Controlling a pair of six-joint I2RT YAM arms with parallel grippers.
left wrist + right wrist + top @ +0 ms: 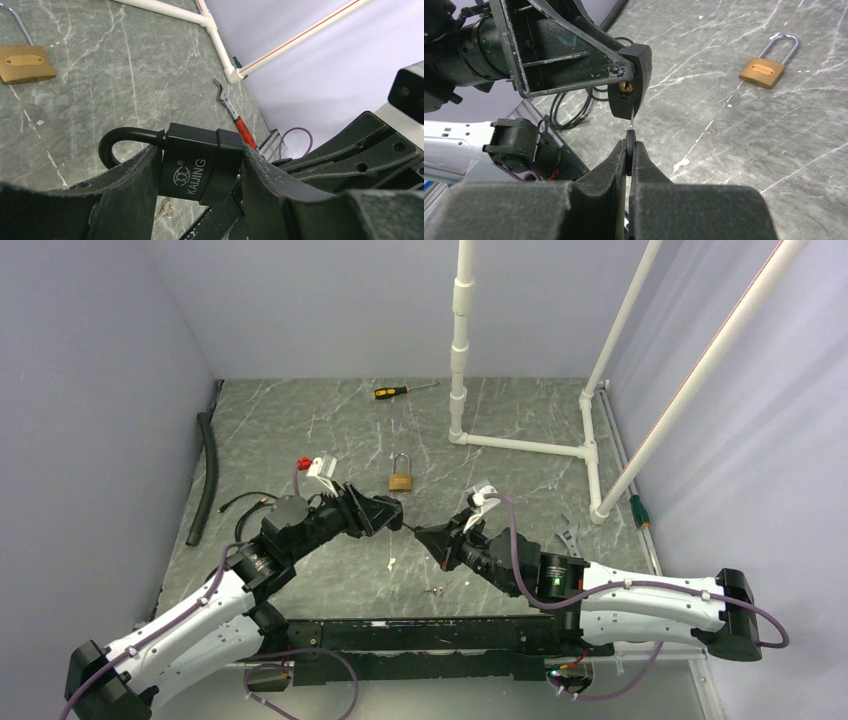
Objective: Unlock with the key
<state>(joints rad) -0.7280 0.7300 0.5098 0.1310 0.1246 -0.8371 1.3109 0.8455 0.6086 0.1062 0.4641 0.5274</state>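
Grey marbled table (330, 430), lavender walls, both arms meeting over the middle. My left fingers (132, 190) are clamped on the body of the black padlock (192, 167), held off the table with its keyhole (625, 88) turned toward the right arm. My right fingers (616, 165) are pinched together on the head of the key (630, 136). Its blade points along its length at the lock's face, tip just beside the keyway; whether it has entered I cannot tell. Nothing stands between them. A brass padlock (763, 71) lies well apart, a screwdriver (392, 392) farther back.
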